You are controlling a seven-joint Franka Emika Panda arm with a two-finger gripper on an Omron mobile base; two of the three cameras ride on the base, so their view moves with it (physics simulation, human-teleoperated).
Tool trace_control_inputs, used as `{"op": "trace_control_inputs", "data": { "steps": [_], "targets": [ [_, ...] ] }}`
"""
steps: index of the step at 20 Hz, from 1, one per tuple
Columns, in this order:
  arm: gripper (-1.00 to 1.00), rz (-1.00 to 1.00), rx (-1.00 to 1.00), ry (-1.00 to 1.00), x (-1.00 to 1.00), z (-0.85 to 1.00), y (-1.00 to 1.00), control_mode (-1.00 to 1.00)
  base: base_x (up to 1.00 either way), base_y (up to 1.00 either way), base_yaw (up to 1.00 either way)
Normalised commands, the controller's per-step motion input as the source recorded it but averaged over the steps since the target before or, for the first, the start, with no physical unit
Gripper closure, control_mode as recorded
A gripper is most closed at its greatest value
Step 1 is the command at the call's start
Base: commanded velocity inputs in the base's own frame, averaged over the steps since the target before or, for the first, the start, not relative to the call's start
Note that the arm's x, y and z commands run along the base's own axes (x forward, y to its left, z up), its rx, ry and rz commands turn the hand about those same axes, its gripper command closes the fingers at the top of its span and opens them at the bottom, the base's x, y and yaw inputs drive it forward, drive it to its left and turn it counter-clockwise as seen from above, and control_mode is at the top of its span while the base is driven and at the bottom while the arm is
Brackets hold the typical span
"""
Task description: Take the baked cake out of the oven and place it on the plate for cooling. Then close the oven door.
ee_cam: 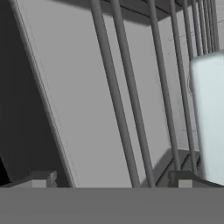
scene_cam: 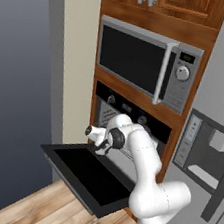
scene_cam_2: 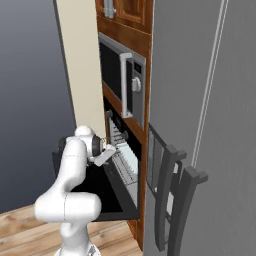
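Wire rack lies before the wide-open, empty hand.

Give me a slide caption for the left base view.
Open gripper reaching over the lowered oven door toward the oven.

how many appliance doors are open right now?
1. The oven door is dropped flat below the oven, under the gripper. The microwave above is shut; the fridge doors to the right look shut.

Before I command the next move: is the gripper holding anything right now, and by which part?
Nothing is held. The gripper is open at the oven mouth, its fingertips apart over the wire rack, with the pale tray off to one side.
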Motion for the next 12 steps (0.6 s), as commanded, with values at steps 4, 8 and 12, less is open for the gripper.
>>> {"op": "trace_control_inputs", "data": {
  "steps": [4, 8, 12],
  "targets": [
    [-1.0, -0.03, 0.0, 0.0, 0.73, -0.04, -0.65, -1.0, 0.0, 0.0, 0.0],
    [-1.0, 0.05, 0.08, -0.01, -0.33, 0.35, -0.04, -1.0, 0.0, 0.0, 0.0],
    [-1.0, 0.12, 0.15, -0.01, -0.98, 1.0, 0.51, -1.0, 0.0, 0.0, 0.0]
  ]
}}
